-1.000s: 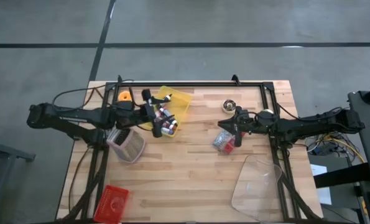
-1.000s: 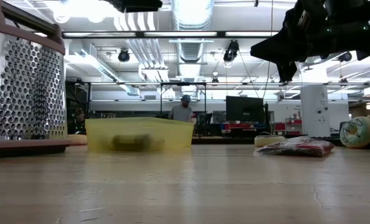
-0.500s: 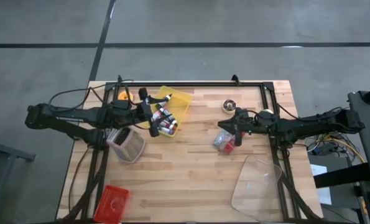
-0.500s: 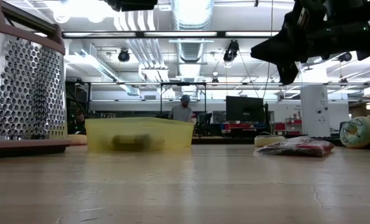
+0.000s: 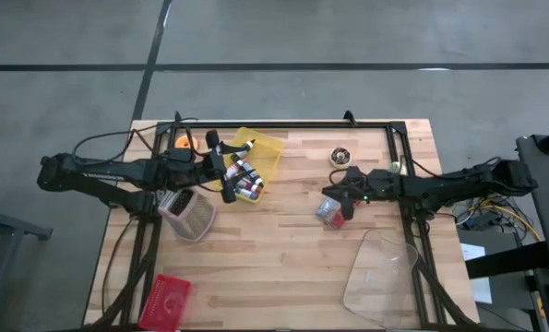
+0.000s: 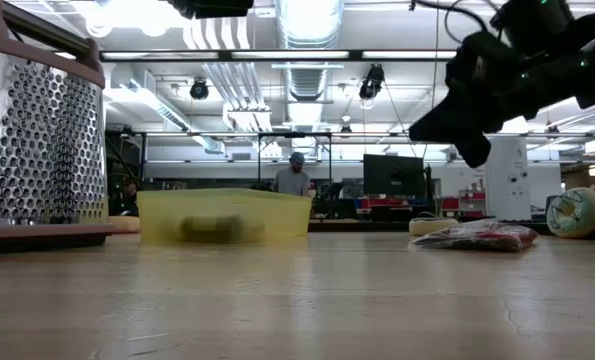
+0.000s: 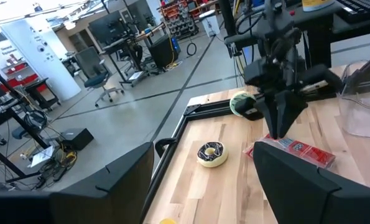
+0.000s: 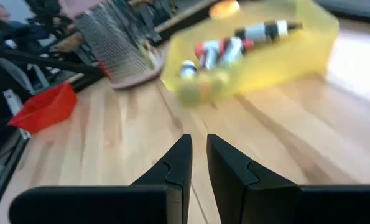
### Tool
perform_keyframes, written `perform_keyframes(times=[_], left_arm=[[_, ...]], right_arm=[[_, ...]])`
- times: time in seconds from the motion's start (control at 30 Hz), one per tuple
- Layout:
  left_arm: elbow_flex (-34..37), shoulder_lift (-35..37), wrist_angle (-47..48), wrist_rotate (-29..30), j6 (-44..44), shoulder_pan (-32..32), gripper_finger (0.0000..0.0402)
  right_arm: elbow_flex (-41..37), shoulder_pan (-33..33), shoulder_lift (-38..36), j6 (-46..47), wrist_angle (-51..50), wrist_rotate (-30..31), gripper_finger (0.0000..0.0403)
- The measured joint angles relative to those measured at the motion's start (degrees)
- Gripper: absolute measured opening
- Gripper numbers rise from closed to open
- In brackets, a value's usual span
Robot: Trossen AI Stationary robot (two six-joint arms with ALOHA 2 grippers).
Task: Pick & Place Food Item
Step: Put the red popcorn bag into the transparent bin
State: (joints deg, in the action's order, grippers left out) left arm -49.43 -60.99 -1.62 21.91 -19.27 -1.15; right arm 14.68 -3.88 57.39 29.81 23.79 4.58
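A red, shiny food packet [image 5: 328, 211] lies flat on the wooden table right of centre; it also shows in the low view [image 6: 477, 236] and the left wrist view [image 7: 293, 150]. A chocolate-iced donut [image 5: 339, 157] [image 7: 211, 154] lies farther back. My right gripper [image 5: 337, 197] [image 6: 469, 146] hangs just above the packet, slanting down, its fingers [image 8: 197, 149] shut with nothing between them. My left gripper [image 5: 230, 175] [image 7: 206, 186] hovers open and empty over the yellow bin [image 5: 258, 159].
The yellow bin [image 8: 253, 50] holds small bottles. A metal grater [image 5: 189, 214] [image 6: 37, 130] stands beside it, with an orange [image 5: 184, 143] donut behind. A red object [image 5: 166, 300] lies at the near left and a clear plastic container [image 5: 380, 272] at the near right. A greenish donut [image 7: 239, 102] sits near the right arm.
My right gripper has sunk toward the red packet, tipping its fingers further down and rolling a little. It stays shut. The packet and the left arm have kept still.
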Motion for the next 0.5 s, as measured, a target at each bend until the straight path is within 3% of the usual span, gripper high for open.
perform_keyframes(times=[0.2,0.5], left_arm=[[0.0,0.0,0.0,0.0,0.0,0.0,0.028],[0.0,0.0,0.0,0.0,0.0,0.0,0.028]], right_arm=[[1.2,0.0,4.2,7.8,-2.7,0.1,0.0047],[17.1,0.2,9.0,15.5,-30.7,-0.4,0.0047]])
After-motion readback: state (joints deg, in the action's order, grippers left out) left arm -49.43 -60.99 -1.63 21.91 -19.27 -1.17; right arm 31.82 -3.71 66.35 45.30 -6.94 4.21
